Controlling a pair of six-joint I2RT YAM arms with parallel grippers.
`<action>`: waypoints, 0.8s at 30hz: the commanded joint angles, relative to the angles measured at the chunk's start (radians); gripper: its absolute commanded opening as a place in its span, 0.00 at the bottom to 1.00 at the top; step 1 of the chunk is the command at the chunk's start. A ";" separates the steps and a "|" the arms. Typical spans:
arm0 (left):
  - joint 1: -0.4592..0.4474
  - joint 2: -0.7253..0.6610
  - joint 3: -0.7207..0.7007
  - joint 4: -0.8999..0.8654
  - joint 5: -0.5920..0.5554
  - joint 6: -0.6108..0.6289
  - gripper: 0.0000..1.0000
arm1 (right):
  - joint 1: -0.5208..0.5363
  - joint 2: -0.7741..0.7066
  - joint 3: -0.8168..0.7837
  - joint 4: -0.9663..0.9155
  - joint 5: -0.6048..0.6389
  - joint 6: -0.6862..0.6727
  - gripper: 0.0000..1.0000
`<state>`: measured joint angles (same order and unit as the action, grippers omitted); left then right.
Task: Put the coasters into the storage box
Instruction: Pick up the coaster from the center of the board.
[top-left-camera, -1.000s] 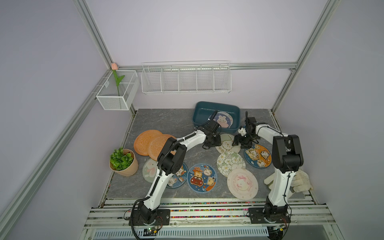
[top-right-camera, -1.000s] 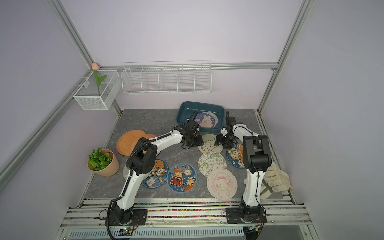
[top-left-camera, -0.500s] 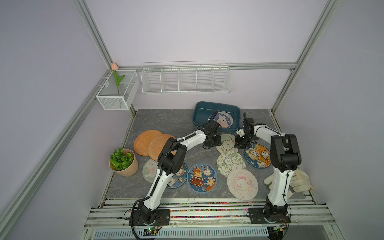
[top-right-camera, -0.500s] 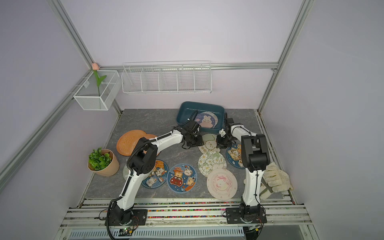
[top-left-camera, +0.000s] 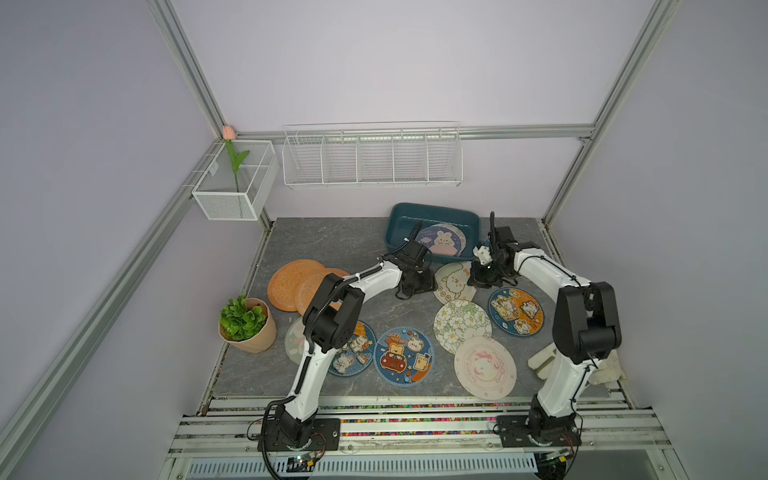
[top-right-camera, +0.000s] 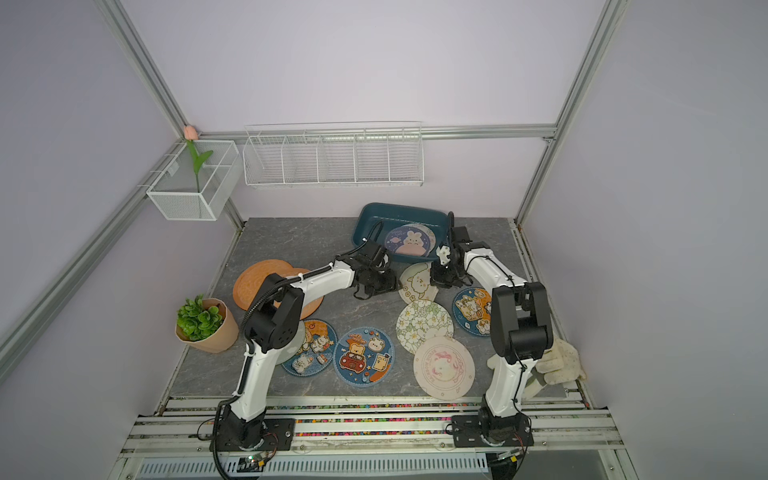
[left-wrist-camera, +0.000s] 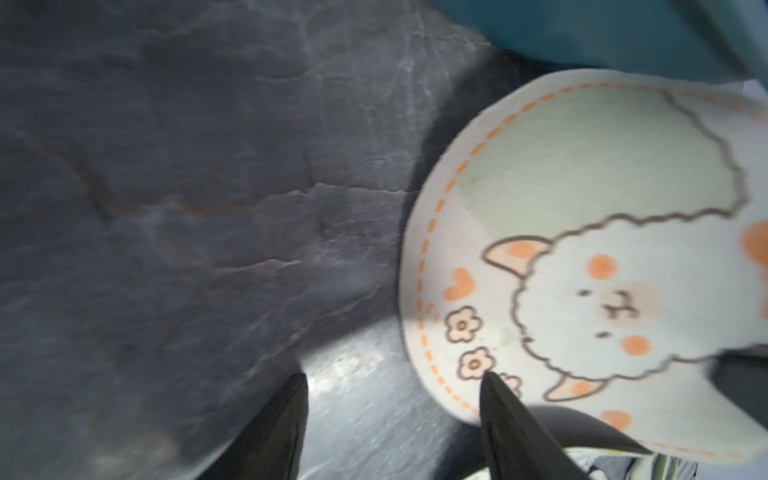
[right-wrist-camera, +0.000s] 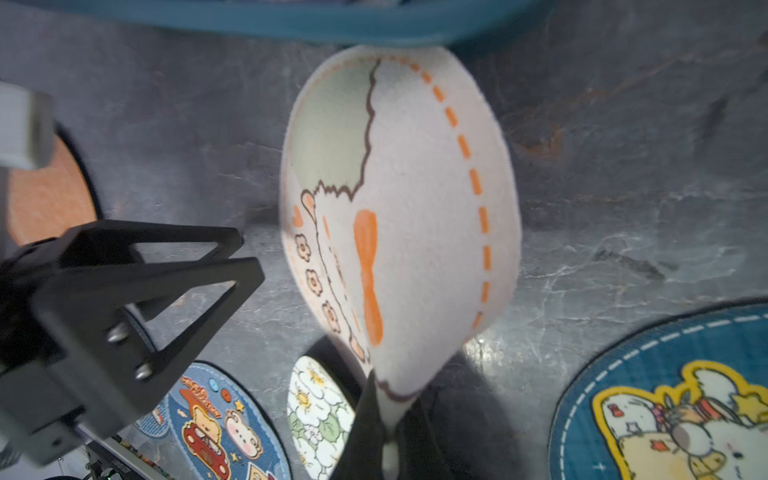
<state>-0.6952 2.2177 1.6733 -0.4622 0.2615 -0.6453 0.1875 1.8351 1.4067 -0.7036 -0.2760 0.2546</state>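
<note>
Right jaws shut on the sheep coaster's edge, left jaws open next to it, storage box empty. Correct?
Not quite: the storage box is not empty. Both top views show a bunny coaster lying in it. The rest holds: the right gripper has its jaws shut on the sheep coaster at its edge, and the left gripper is open next to it.

White-shelled left arm (top-left-camera: 309, 378) and right arm (top-left-camera: 559, 386), black joints, thin black cables, black triangular gripper fingers (right-wrist-camera: 187, 274), silver screws

Storage box (top-left-camera: 432, 209) left half bare; bunny coaster (top-left-camera: 442, 241) fills right half.
</note>
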 joint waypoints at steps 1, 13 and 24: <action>0.020 -0.070 -0.048 0.038 0.003 -0.017 0.67 | 0.012 -0.066 -0.007 0.010 0.020 0.022 0.07; 0.068 -0.204 -0.205 0.097 0.021 -0.020 0.72 | 0.056 -0.110 0.173 -0.079 -0.050 0.054 0.06; 0.123 -0.317 -0.326 0.111 0.020 -0.011 0.77 | 0.069 0.112 0.437 -0.020 -0.123 0.117 0.07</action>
<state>-0.5858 1.9415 1.3731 -0.3634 0.2852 -0.6548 0.2470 1.8771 1.7981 -0.7456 -0.3645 0.3489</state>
